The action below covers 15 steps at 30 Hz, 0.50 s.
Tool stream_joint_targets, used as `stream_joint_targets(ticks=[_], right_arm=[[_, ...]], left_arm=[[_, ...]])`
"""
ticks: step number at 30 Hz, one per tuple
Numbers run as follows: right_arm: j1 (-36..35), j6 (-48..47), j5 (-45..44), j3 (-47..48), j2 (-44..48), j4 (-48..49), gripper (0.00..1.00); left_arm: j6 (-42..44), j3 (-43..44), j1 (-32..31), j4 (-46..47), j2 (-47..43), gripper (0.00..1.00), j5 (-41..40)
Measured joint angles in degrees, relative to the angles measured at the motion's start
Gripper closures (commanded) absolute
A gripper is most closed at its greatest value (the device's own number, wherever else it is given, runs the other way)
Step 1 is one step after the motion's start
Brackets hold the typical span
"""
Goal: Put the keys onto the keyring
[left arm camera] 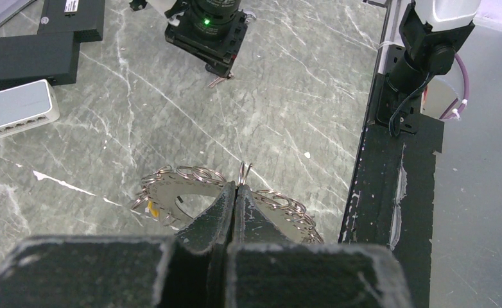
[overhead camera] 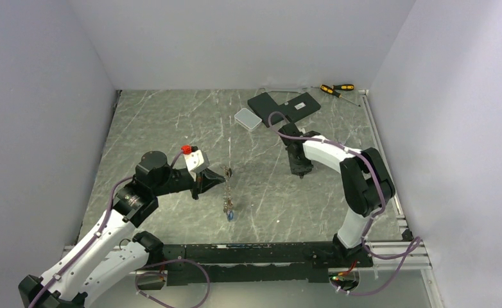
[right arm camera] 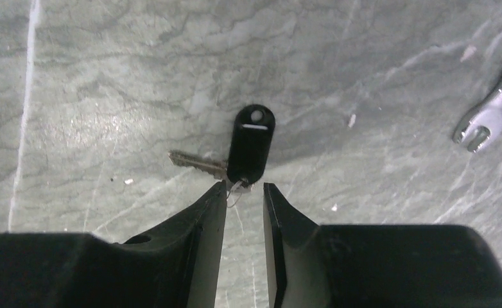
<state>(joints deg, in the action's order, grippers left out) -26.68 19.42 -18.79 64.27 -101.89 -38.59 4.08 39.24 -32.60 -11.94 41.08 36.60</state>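
Note:
My left gripper (overhead camera: 217, 178) (left arm camera: 237, 186) is shut on the rim of the keyring (left arm camera: 171, 190), with a small split ring poking out past its fingertips. It holds the flat silver keyring (overhead camera: 228, 187) edge-on above the table. Several small split rings line the rim, a yellow tag (left arm camera: 151, 207) shows on it, and a blue key (overhead camera: 230, 216) hangs at its lower end. My right gripper (overhead camera: 300, 171) (right arm camera: 244, 187) is open and points down at the table. Just ahead of its fingertips lies a key (right arm camera: 197, 163) with a black tag (right arm camera: 251, 144), its thin wire loop touching the left finger.
A silver wrench (right arm camera: 489, 117) lies to the right of the black-tagged key. A white switch box (overhead camera: 248, 119) (left arm camera: 17, 109), black boxes (overhead camera: 284, 104) and screwdrivers (overhead camera: 337, 88) sit at the back. A black rail (overhead camera: 268, 253) (left arm camera: 389, 179) runs along the near edge.

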Motion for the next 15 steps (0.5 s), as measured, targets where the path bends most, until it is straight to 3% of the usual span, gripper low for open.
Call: stream_joint_targets(ticks=[4,12,15], right_arm=[[0.0,1.6,-0.8,-1.0,2.9,-1.1,0.66],[0.0,3.8,-1.3,-2.6,3.8,-0.6,0.46],[0.0,4.2,-1.0,-3.0,3.8,-0.2,0.46]], left_arm=[[0.0,0.0,0.0,0.0,0.0,1.0,0.0],[0.0,0.0,0.0,0.0,-0.4,1.0,0.0],[0.0,0.0,0.0,0.0,-0.7,1.0,0.0]])
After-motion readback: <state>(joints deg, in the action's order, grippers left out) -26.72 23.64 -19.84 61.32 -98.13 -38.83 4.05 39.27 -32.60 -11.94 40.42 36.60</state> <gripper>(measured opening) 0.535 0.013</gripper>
